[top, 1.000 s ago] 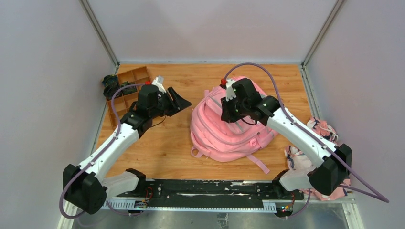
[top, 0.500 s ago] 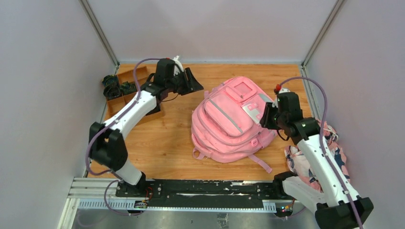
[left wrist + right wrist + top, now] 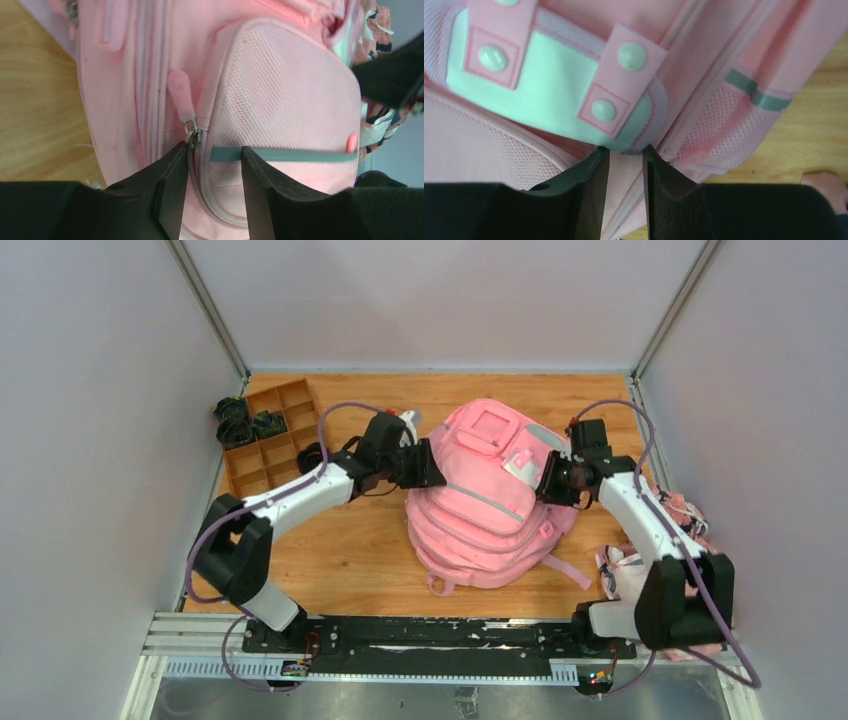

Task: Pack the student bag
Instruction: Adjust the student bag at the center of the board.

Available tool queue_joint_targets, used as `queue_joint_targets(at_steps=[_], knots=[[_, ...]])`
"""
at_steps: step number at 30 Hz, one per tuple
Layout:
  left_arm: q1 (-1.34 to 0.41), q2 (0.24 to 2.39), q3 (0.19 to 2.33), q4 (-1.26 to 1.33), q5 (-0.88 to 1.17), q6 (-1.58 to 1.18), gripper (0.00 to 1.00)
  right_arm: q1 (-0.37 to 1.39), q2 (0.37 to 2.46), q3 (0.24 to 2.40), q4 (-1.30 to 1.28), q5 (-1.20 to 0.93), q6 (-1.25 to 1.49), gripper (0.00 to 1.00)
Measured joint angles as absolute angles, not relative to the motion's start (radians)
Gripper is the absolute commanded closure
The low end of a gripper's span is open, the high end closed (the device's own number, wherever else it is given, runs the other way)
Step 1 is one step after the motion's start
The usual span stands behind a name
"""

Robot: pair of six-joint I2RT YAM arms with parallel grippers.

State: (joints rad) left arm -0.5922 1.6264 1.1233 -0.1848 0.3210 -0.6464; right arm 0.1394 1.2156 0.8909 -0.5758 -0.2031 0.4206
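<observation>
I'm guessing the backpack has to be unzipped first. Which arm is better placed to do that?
Left. The left tool is open against the student bag, with the zipper pull right at one fingertip. The right tool sits at the white label patch, with no pull in sight.

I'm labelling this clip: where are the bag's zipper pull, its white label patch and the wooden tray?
zipper pull (image 3: 181,97), left wrist view, on its pink tab.
white label patch (image 3: 544,86), right wrist view, middle, between the tabs.
wooden tray (image 3: 278,452), top view, floor of an empty compartment.
</observation>
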Motion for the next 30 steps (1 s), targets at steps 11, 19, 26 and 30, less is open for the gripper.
queue_joint_targets(at_steps=[11,19,26,30], knots=[[-0.894,1.282,0.875,-0.249,0.272,-0.748,0.49,0.128,1.677,1.363,-0.556,-0.295,0.319,0.58],[-0.863,1.133,1.021,-0.455,0.067,-0.604,0.46,0.129,1.485,1.346,-0.611,-0.188,0.304,0.5],[-0.831,1.168,1.039,-0.508,-0.04,-0.471,0.47,0.204,1.192,1.167,-0.621,-0.187,0.351,0.56],[-0.786,1.196,1.039,-0.521,-0.039,-0.505,0.46,0.485,1.078,1.079,-0.619,-0.131,0.481,0.59]])
